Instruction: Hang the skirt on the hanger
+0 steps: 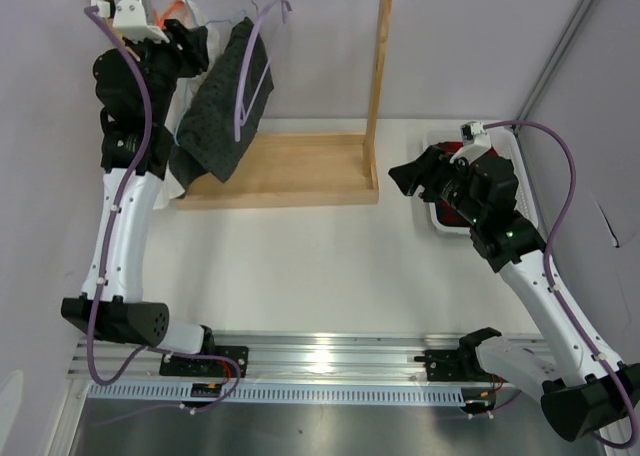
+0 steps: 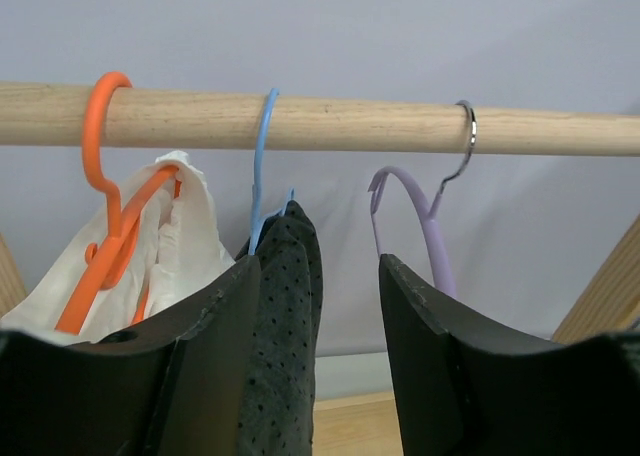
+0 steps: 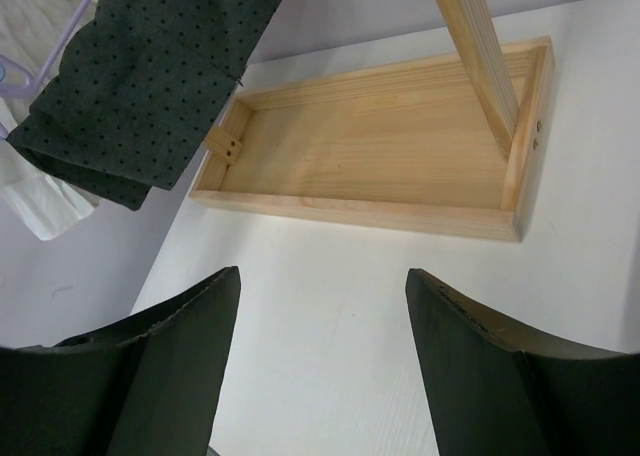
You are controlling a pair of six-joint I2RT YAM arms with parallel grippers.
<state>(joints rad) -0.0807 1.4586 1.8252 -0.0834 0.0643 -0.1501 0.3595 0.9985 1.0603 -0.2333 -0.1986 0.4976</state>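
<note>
Left wrist view: I see my left gripper (image 2: 320, 266) with jaws spread, the skirt (image 2: 285, 326) between them, draped on the light-blue hanger (image 2: 260, 166) hooked over the wooden rail (image 2: 330, 123). Rightward, my right gripper (image 3: 322, 276) hovers over the table (image 3: 330, 246), jaws spread.

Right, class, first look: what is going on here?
The dotted grey skirt hangs from the light-blue hanger, hooked on the wooden rail between an orange hanger and a lilac hanger. The left gripper is up at the rail, open, the skirt in its gap beside one finger. The right gripper is open and empty over the table, facing the rack's base.
</note>
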